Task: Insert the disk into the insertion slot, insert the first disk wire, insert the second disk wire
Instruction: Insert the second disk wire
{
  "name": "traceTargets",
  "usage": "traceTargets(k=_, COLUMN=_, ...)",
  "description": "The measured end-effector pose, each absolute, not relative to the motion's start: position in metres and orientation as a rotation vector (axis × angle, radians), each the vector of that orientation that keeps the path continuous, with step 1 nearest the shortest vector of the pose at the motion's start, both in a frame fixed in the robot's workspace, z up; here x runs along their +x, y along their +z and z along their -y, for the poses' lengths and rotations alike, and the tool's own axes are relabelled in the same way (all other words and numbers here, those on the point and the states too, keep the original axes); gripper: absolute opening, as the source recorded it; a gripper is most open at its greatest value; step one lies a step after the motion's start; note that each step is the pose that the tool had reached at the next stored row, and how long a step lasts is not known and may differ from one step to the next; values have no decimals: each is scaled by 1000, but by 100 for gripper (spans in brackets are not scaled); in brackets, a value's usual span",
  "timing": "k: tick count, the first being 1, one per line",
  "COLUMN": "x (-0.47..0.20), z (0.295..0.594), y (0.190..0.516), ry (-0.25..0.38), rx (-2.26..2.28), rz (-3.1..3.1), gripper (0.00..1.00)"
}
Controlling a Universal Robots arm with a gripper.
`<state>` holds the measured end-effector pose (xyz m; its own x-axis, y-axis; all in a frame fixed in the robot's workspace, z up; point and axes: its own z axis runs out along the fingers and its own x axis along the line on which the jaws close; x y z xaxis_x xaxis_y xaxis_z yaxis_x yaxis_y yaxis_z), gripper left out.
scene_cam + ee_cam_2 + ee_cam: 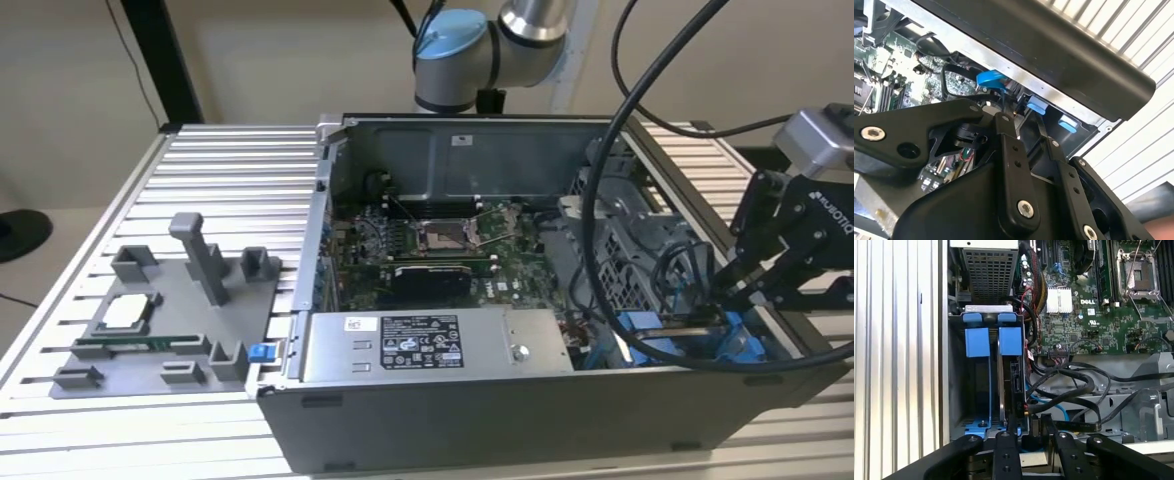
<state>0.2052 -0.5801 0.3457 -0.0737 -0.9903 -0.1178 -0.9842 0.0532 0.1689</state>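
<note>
A ribbed aluminium table (200, 180) carried an open computer case (534, 420). On the exterior view's left sat a grey parts tray (147, 320), well apart from the work, presumably so the arm could reach it. In that view the gripper (731, 300) hung over the case's corner on the exterior view's right, just above the insertion slot (674, 345) with its blue rails, and well away from the stickered grey metal box (441, 345).

In the second wrist view the gripper (1023, 120) pointed down into the bay. Its jaws stood wide open, and I could make out nothing pinched between them. Blue tabs (1036, 105) lay just beyond the fingertips.

In the first wrist view the disk (1013, 375) stood on edge inside the insertion slot (961, 385), under one blue rail tab. Its connector edge faced the loose black cables (1074, 385), probably so the wires could reach it. The gripper (1027, 424) hovered at the disk's near end, likely placed to work on that edge.
</note>
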Motion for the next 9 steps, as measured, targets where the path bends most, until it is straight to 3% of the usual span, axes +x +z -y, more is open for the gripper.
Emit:
traceTargets(k=4, x=205, z=580, y=346, ry=-323, rx=2119, rz=2259, gripper=100)
traceTargets(k=9, x=205, z=580, y=345, ry=-372, rx=2137, rz=2272, gripper=100)
